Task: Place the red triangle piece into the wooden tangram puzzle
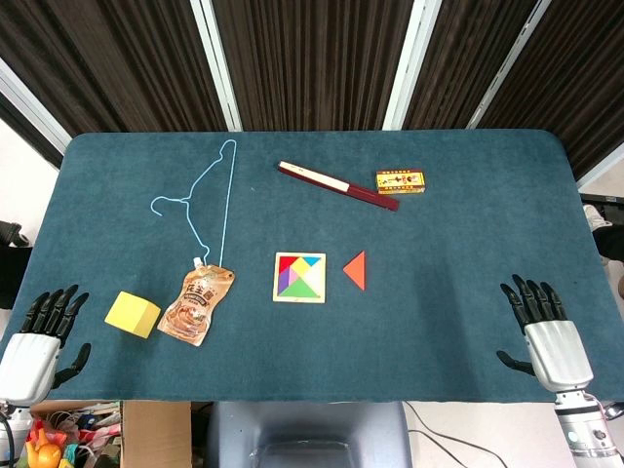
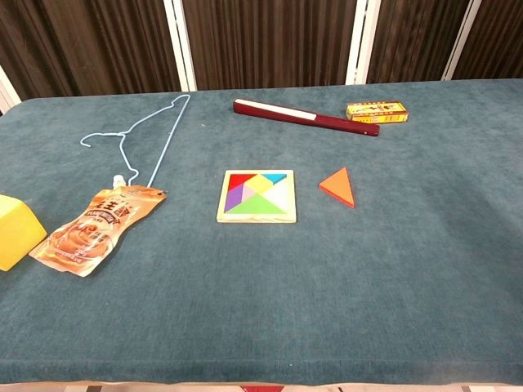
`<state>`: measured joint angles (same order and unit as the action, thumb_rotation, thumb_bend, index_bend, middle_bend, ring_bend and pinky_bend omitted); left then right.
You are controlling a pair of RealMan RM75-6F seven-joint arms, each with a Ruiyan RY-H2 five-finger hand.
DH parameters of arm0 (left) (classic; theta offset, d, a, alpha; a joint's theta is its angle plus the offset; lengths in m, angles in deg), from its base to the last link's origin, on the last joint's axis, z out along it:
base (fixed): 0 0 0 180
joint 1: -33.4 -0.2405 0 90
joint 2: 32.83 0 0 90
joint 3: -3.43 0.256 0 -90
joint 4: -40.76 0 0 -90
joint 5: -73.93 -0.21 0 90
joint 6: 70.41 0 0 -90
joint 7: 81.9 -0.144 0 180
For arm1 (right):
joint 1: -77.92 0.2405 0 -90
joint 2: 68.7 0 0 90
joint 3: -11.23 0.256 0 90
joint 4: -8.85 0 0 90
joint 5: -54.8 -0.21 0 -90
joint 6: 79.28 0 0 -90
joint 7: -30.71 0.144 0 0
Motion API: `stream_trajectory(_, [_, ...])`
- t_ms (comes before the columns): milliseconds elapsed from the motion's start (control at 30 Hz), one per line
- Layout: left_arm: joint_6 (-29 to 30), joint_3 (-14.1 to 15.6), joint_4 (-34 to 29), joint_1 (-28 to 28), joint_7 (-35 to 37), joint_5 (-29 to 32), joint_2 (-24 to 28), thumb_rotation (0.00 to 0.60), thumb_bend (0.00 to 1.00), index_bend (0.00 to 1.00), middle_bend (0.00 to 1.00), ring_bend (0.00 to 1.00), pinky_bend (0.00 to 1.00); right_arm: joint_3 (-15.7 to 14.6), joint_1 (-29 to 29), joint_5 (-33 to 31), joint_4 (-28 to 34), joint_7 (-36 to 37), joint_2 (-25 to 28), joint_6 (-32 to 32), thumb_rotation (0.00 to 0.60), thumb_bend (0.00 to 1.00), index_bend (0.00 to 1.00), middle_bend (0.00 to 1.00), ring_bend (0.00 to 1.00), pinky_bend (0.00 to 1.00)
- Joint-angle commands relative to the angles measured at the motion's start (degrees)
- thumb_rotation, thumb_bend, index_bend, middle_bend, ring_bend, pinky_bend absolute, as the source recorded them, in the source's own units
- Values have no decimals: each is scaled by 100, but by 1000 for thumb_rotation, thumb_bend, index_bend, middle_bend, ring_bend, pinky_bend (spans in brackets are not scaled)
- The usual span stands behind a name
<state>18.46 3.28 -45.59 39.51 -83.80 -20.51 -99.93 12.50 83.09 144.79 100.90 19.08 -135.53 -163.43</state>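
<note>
The red triangle piece [image 1: 355, 270] [image 2: 339, 187] lies flat on the teal table, just right of the wooden tangram puzzle [image 1: 299, 278] [image 2: 257, 196], a small gap between them. The puzzle holds several coloured pieces, with a pale bare patch at its right side. My left hand [image 1: 41, 336] is held above the near left table edge, fingers apart, holding nothing. My right hand [image 1: 544, 331] is held above the near right edge, also with fingers spread and nothing in it. Both hands are far from the triangle and appear only in the head view.
A yellow block [image 1: 133, 314] [image 2: 15, 230] and an orange pouch [image 1: 198, 305] [image 2: 96, 226] lie left of the puzzle. A light blue wire hanger [image 1: 206, 198] [image 2: 143, 137] lies behind them. A dark red stick [image 1: 337, 184] [image 2: 304, 118] and a yellow box [image 1: 401, 181] [image 2: 377, 111] are at the back.
</note>
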Motion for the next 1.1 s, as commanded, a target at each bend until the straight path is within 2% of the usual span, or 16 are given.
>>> stream_trajectory(33, [-12, 22, -58, -3, 1, -10, 39, 600, 440, 0, 0, 0, 71, 11, 16, 24, -24, 27, -11, -8, 600, 85, 0, 0, 0, 0])
stream_trajectory(200, [-80, 27, -102, 51, 195, -17, 78, 600, 439, 0, 0, 0, 71, 56, 316, 236, -222, -13, -77, 278, 600, 86, 0, 0, 0, 0])
stream_trajectory(400, [-394, -14, -58, 205, 159, 121, 30, 600, 439, 0, 0, 0, 71, 361, 1188, 352, -101, -351, 57, 1237, 600, 86, 5, 0, 0, 0])
stream_trajectory(533, [-470, -65, -43, 237, 165, 257, 24, 600, 439, 0, 0, 0, 72, 688, 1904, 140, -116, -579, 64, 2085, 600, 91, 54, 26, 0, 0])
stream_trajectory(667, [-490, -95, -47, 248, 128, 329, 24, 600, 439, 0, 0, 0, 71, 863, 2464, -40, -304, -858, -78, 2744, 600, 127, 141, 84, 0, 0])
stream_trajectory(800, [-499, -116, -68, 256, 138, 382, 43, 600, 438, 0, 0, 0, 72, 886, 2918, -144, -650, -992, -261, 3305, 600, 188, 258, 161, 0, 0])
stream_trajectory(933, [-545, -129, -79, 260, 249, 466, 78, 600, 438, 0, 0, 0, 73, 841, 3292, -204, -1071, -998, -500, 3733, 600, 218, 293, 194, 0, 0])
stream_trajectory(1100, [-572, -126, -79, 287, 306, 457, 85, 600, 438, 0, 0, 0, 75, 792, 3623, -123, -1673, -751, -901, 3876, 600, 260, 337, 227, 0, 0])
